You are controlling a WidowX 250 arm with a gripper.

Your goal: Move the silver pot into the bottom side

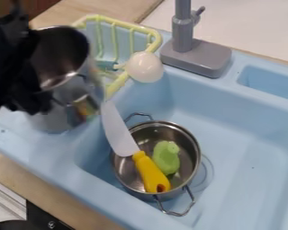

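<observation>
I have the end effector at the left of my camera view, pinching the wall of the tall silver pot. I see the pot tilted over the left ledge of the blue sink, beside the pale yellow rack. Down in the basin, to its right, sits a metal pan with two wire handles. It holds a green toy vegetable and a knife, whose yellow handle rests inside while the blade extends past the rim. A white rounded object is at the rack's near corner, left of the grey faucet
</observation>
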